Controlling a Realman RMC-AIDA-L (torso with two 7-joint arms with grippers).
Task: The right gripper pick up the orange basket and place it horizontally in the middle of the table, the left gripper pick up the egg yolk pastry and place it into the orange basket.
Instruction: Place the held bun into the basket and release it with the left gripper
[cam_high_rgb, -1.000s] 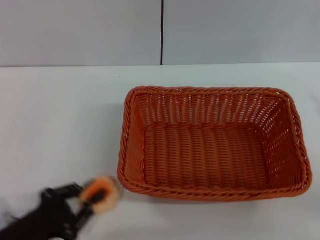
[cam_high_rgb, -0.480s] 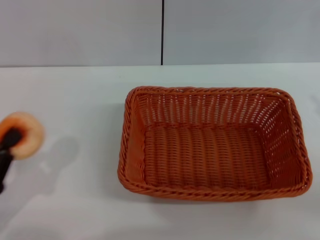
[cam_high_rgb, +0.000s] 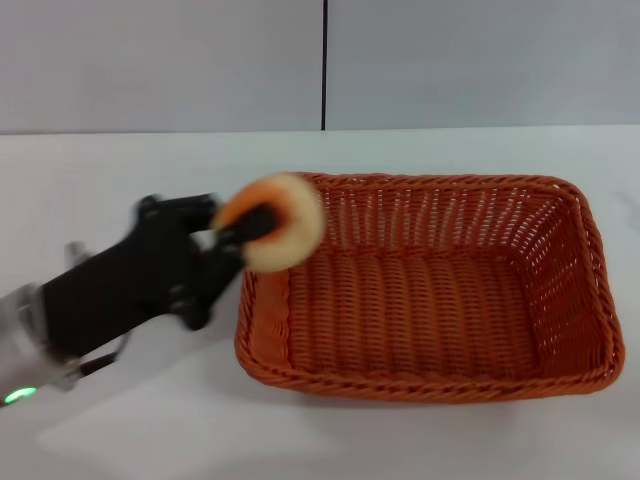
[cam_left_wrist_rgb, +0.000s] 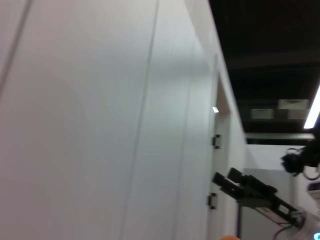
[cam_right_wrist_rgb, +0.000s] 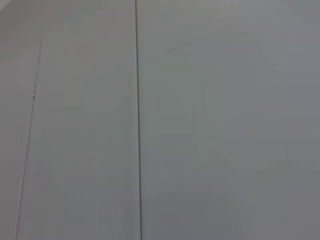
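Observation:
The orange basket (cam_high_rgb: 430, 382) lies lengthwise on the white table (cam_high_rgb: 120, 180), right of centre, with nothing inside it. My left gripper (cam_high_rgb: 258, 224) comes in from the lower left and is shut on the egg yolk pastry (cam_high_rgb: 292, 242). It holds the pastry in the air over the basket's far-left corner, with the orange centre tipped toward the arm. The right gripper (cam_left_wrist_rgb: 225, 176) is out of the head view. It shows only far off in the left wrist view, a black arm end raised away from the table.
A grey wall with a dark vertical seam (cam_high_rgb: 324, 65) runs behind the table. Bare tabletop lies to the left of and in front of the basket. The right wrist view shows only the wall panels (cam_right_wrist_rgb: 200, 120).
The left gripper has carried the pastry from the table's front left, out past the left edge, then right and up to above the basket's left rim. The basket has not moved.

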